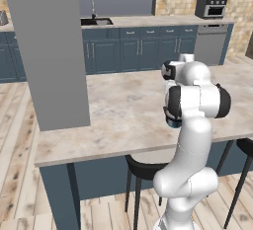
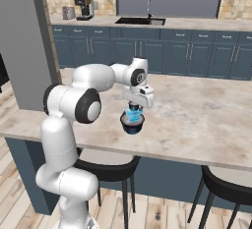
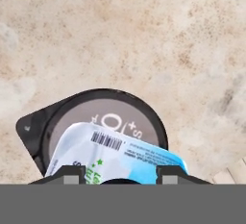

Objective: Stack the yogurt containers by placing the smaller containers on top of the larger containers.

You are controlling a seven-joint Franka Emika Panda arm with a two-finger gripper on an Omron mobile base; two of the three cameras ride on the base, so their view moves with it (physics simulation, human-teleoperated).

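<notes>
My gripper (image 2: 134, 108) points down over the near part of the marble island and has its fingers apart around a small dark round container, above a light-blue boxy yogurt pack (image 2: 134, 112) (image 3: 120, 153). In the hand view the pack, with its barcode label, lies below the two fingertips (image 3: 72, 175) and reaches out past both. Directly beneath it stands the larger container, a wide dark cup (image 2: 132, 123) (image 3: 108, 115) with a pale grey-pink lid. The blue pack covers the near half of that lid; whether it rests on the lid I cannot tell. In the left base view my own arm hides all but a sliver of the dark cup (image 1: 171, 122).
The cup stands close to the island's front edge (image 2: 162, 158). Black stools (image 2: 106, 170) (image 2: 227, 186) sit under that edge. A tall grey pillar (image 1: 49, 51) rises from the island's left part. Bare marble (image 2: 206, 110) stretches right and behind the cup.
</notes>
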